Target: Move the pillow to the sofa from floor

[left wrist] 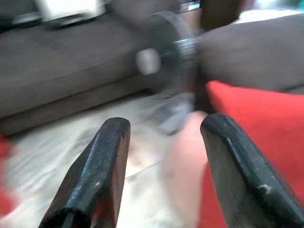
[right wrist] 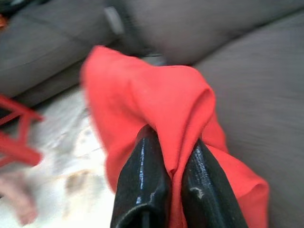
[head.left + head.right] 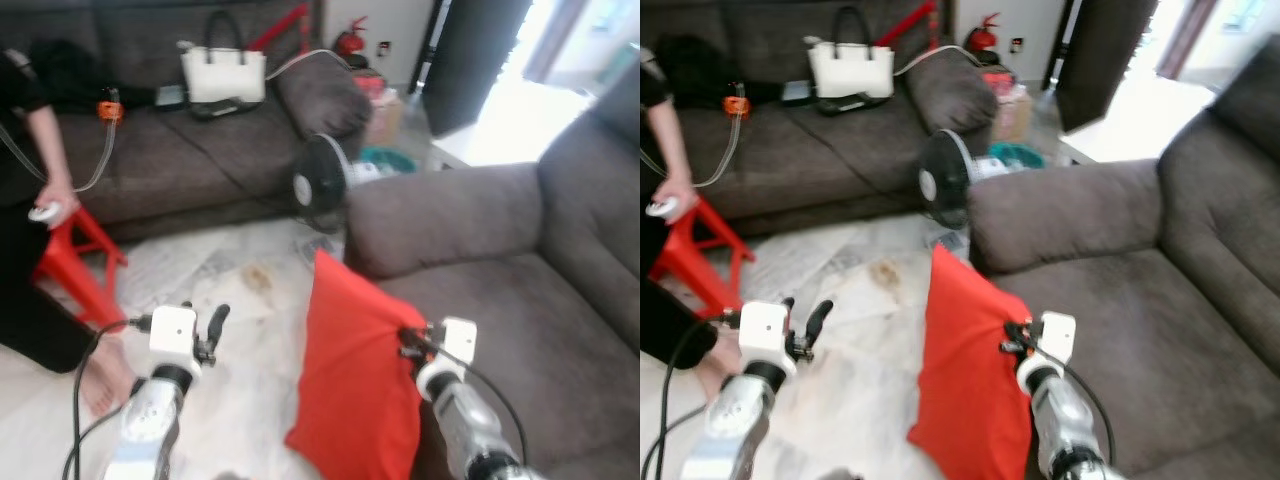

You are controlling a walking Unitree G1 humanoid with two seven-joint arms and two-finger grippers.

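A red pillow (image 3: 350, 370) hangs upright, lifted off the marble floor, at the front edge of the grey sofa seat (image 3: 520, 330) on my right. My right gripper (image 3: 408, 340) is shut on a fold at the pillow's right edge; the right wrist view shows red fabric (image 2: 166, 104) pinched between both black fingers (image 2: 142, 180). To the left of the pillow, over the floor, my left gripper (image 3: 215, 325) is open with nothing in it. In the left wrist view its two fingers (image 1: 99, 171) stand apart, with the pillow (image 1: 256, 114) off to one side.
A black standing fan (image 3: 322, 180) stands on the floor beside the sofa's armrest (image 3: 440, 215). A second grey sofa (image 3: 170, 150) at the back carries a white handbag (image 3: 222, 72). A person (image 3: 30, 200) stands at the left by a red stool (image 3: 80, 260), one bare foot (image 3: 100, 375) near my left arm.
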